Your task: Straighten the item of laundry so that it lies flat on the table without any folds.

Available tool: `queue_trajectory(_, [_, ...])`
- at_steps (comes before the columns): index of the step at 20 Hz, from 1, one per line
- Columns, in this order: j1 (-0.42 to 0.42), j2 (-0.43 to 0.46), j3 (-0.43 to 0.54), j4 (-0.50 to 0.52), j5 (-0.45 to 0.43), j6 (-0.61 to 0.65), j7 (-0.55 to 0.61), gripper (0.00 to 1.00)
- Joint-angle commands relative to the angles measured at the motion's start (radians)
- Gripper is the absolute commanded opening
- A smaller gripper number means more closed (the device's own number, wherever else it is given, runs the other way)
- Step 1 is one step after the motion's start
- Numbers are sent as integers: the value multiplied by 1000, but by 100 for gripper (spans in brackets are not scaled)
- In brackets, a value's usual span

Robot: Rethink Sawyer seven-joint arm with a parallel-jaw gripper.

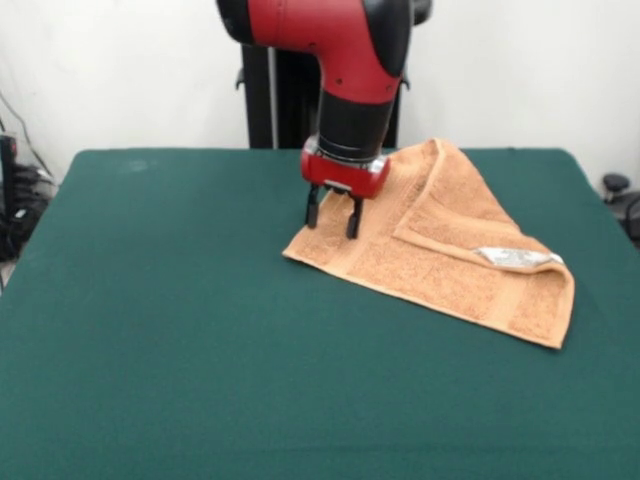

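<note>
Towel [440, 255], white tag [515, 258] unreadable

Robot lab, pedestal-mounted arm [345, 60], felt-covered table [180, 330], bare white wall [110, 70]

white wall [120, 70], dark cables [20, 210], black caster [615, 185]

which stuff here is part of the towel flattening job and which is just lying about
Part of the job:
- towel, folded over on itself, white tag showing
- green table it lies on
- tool, open, over the towel's edge

Just lying about:
- dark cables and gear beside the table
- black object past the table's other side
</note>
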Motion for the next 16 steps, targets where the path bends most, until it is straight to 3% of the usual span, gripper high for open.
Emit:
queue_trajectory(1, [-58, 152, 110, -332, 0, 48, -40, 100])
queue_trajectory(16, [-86, 171, 149, -498, -86, 203, -44, 100])
